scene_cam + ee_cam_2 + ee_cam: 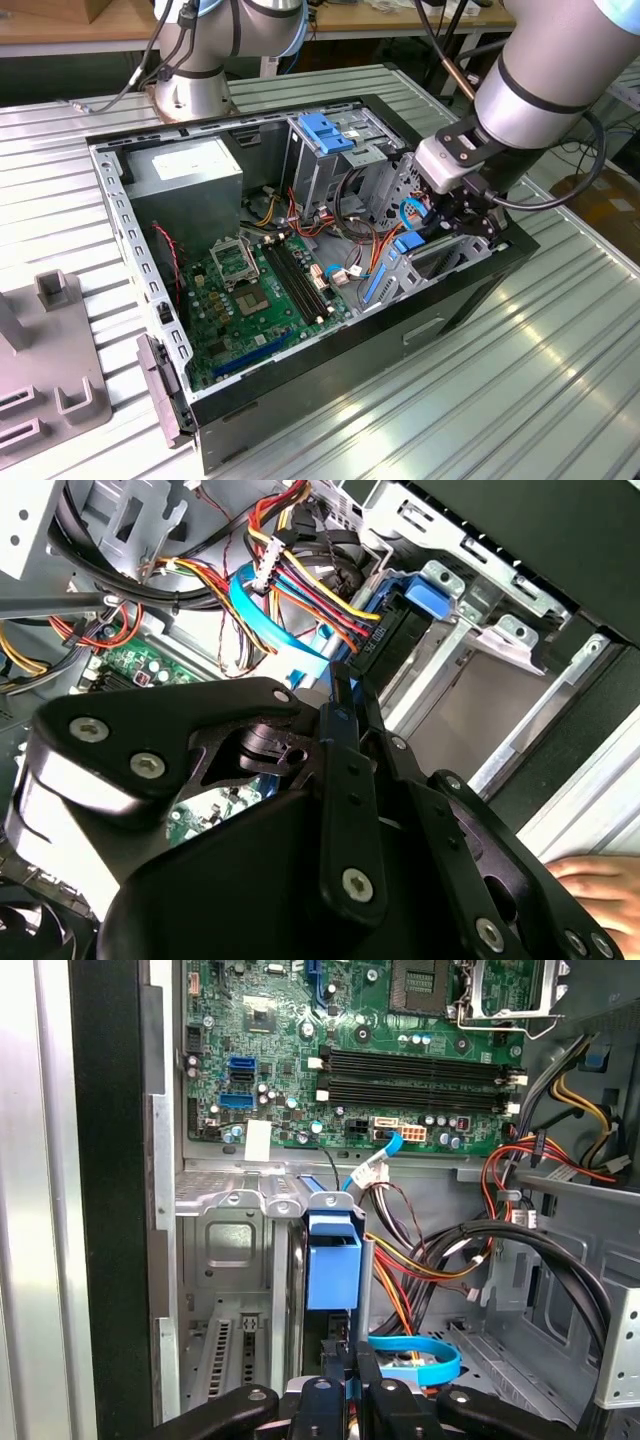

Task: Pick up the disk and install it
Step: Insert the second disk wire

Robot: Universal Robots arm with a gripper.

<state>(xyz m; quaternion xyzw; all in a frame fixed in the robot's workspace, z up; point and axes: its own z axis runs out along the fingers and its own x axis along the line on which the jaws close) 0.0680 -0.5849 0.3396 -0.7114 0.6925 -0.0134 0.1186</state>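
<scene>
Disk point(332, 1260) on edge, blue rail up, part-way into the metal bay point(230, 1250); in the exterior view, right of centre, at the case's near-right corner. Gripper point(345, 1388) directly over it, fingers point(318, 1392) drawn close together and, by the look of it, pinching the thin dark edge of the disk between them.

To seat it well:
- Line the rails up with the bay walls before pressing; no twist, or one rail likely to bind against the sheet metal.
- Press straight along the slot, slowly, with a firm pinch so the disk cannot pivot between the pads.
- Mind the cables point(430, 1260) just beside the bay, and the blue cable point(415, 1355) looped close to the fingers: easy to trap under the disk or snag on a finger.
- Stay off the board point(400, 1060) beyond the bay.
- Watch for the hand point(590, 880) outside the case wall in the second wrist view; gentle moves near it.
</scene>
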